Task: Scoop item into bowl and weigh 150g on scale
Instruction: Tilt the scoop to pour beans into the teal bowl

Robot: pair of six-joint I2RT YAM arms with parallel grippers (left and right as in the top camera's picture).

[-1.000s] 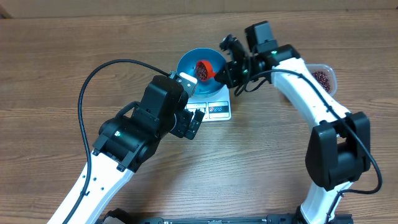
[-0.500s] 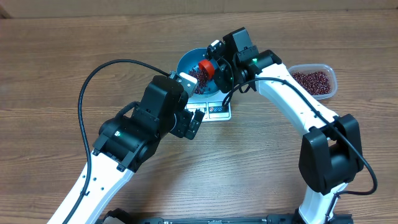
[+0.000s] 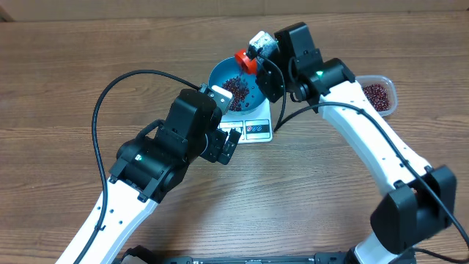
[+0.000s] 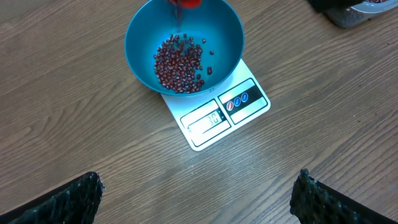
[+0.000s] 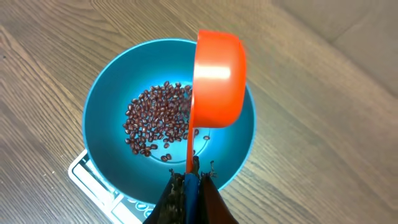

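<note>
Just beyond the right gripper (image 5: 191, 186), whose fingers are pinching its thin handle, the orange scoop (image 5: 217, 78) is hanging tipped on its side over the light-blue bowl (image 5: 102, 106), evidently for emptying; whether anything is left inside I cannot tell; red-brown beans (image 5: 155, 124) are lying in a loose pile on the bowl's floor; the bowl is sitting on the white scale (image 4: 221, 115) so additions are registering; the left gripper (image 4: 198, 183) is hovering spread wide, holding nothing, the display ahead; right of the pinching fingers, a clear tub (image 3: 393, 94) is holding more beans.
</note>
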